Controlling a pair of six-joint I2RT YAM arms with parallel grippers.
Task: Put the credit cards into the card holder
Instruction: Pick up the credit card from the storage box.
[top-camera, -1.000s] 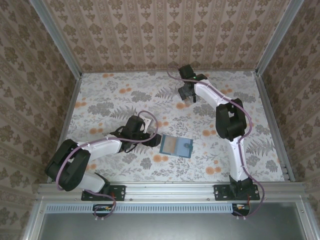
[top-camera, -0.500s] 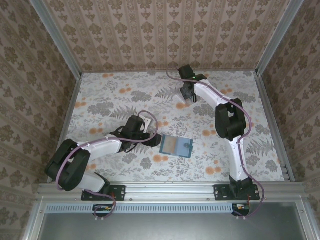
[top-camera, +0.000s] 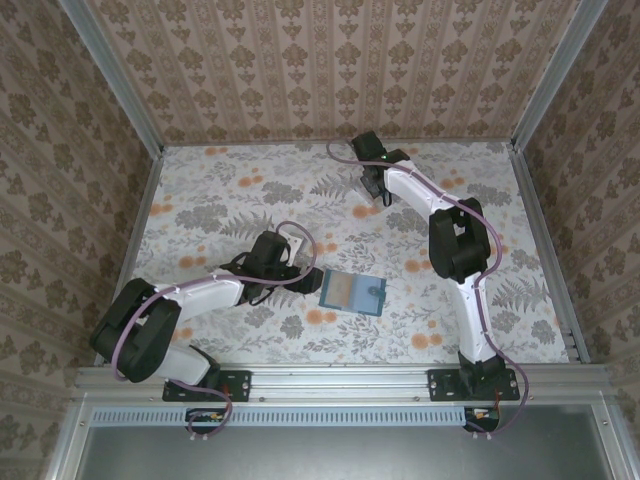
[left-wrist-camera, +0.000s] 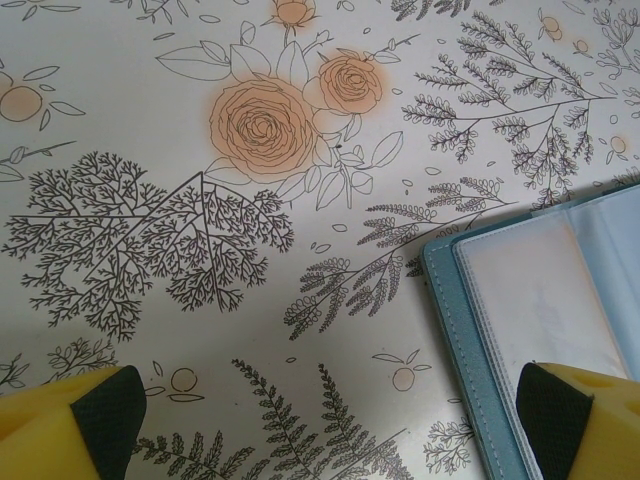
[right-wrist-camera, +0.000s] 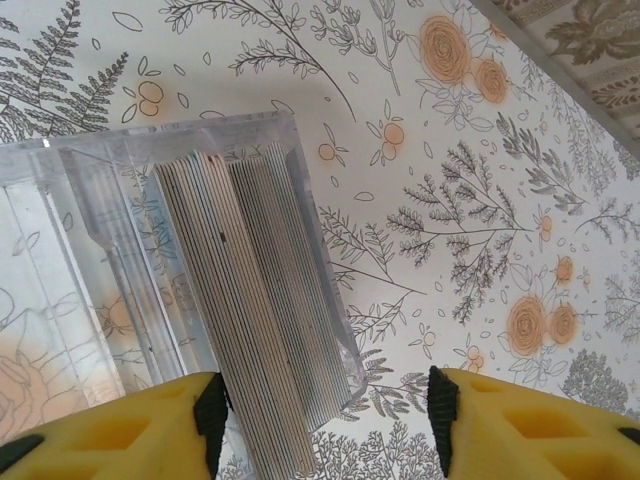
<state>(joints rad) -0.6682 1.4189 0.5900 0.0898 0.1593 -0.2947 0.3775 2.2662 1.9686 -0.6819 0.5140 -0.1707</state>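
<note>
Here my left end effector (left-wrist-camera: 330, 425) gapes beside the card holder (left-wrist-camera: 530, 300); my right end effector (right-wrist-camera: 320, 420), unclenched, straddles the stacked credit cards (right-wrist-camera: 250, 300).

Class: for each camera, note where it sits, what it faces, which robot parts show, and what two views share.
Top external: above, behind the bases, facing down on the table; left arm, right arm show.
Left wrist: left arm's wrist, facing down at the card holder; left pincer tips show.
Right wrist: right arm's wrist, facing down at cards in a clear stand; right pincer tips show.
Shared: card holder, top and left wrist.
</note>
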